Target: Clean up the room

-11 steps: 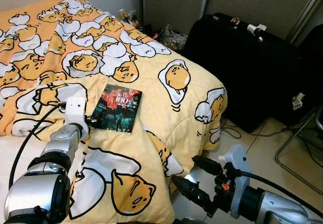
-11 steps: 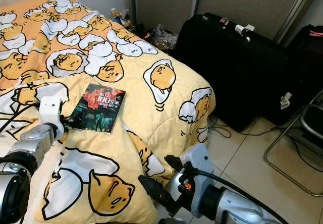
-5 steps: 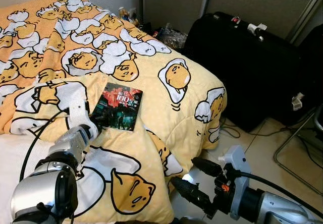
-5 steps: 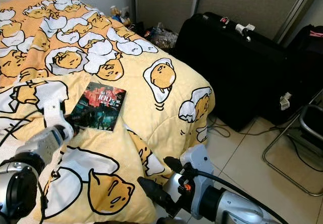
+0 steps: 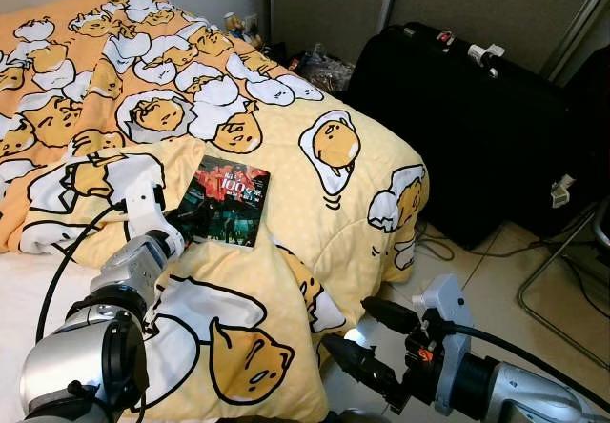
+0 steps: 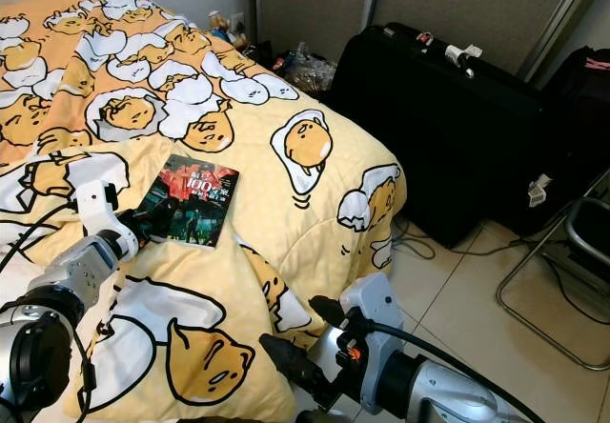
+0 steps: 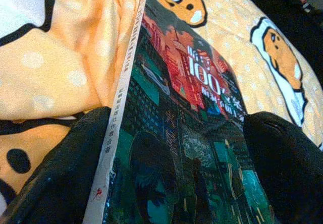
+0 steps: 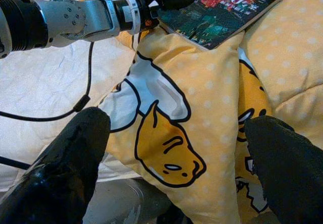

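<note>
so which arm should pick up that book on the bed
Left. The left gripper is already at the near edge of the book, and its wrist view shows a finger on either side of the cover. The right gripper is open, low beside the bed's corner, away from the book.

Head stereo downward; wrists close-up.

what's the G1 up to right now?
It is going for the book lying on the yellow duvet. The left end effector sits at the book's near edge, open, one finger by the spine and the other on the cover, not yet closed. The right end effector hangs open off the bed's corner, idle.
</note>
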Motion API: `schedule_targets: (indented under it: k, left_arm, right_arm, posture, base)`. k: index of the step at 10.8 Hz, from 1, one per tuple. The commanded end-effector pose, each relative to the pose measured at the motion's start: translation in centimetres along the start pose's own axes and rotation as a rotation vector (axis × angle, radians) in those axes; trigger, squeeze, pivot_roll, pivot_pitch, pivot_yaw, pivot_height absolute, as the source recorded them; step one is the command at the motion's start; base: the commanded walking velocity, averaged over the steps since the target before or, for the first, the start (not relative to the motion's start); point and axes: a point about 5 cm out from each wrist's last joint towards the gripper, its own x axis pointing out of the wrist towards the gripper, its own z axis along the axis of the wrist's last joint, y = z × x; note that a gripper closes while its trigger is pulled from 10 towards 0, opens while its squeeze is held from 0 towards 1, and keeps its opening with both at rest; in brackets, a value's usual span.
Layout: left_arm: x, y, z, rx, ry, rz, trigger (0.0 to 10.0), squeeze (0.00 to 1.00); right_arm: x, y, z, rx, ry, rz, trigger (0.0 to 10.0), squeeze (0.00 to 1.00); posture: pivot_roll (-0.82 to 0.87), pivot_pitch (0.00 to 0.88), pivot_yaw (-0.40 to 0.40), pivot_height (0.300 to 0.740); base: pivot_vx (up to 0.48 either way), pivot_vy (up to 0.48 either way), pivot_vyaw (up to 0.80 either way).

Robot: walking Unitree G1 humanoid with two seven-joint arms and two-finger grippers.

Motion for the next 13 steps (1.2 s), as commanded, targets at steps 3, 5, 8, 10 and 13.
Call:
schedule_targets:
  k: [3, 5, 8, 10, 13]
  left_arm:
    - [0.6, -1.4, 1.7, -0.06, -0.099, -0.107, 3.4, 0.0]
    - [0.6, -2.1, 0.8, -0.033, -0.034, -0.188, 0.0, 0.0]
    - [0.7, -2.3, -0.4, 0.049, 0.06, -0.188, 0.0, 0.0]
    - [0.5, -1.8, -1.7, 0.116, 0.172, -0.124, 0.0, 0.0]
    - [0.4, -1.3, -2.1, 0.075, 0.166, -0.046, 0.0, 0.0]
  right_arm:
    - [-0.1, -0.2, 0.0, 0.002, 0.006, -0.01, 10.0, 0.0]
    - [-0.2, 0.0, -0.2, 0.005, 0.008, -0.011, 10.0, 0.0]
    - [-0.1, -0.1, -0.2, 0.001, 0.01, -0.015, 10.0, 0.0]
    - [0.0, -0.2, -0.1, -0.004, 0.009, -0.016, 10.0, 0.0]
    - [0.0, -0.1, -0.1, -0.007, 0.007, -0.021, 10.0, 0.0]
  posture:
    - [-0.34, 0.071, -0.019, 0.74]
    - [-0.34, 0.07, -0.016, 0.74]
    - [-0.34, 0.066, -0.014, 0.74]
    - [-0.34, 0.06, -0.015, 0.74]
    - [-0.34, 0.061, -0.014, 0.74]
  base:
    - [0.0, 0.0, 0.0]
    - [0.0, 0.0, 0.0]
    - [0.0, 0.0, 0.0]
    - [0.0, 0.0, 0.0]
    - [0.0, 0.0, 0.0]
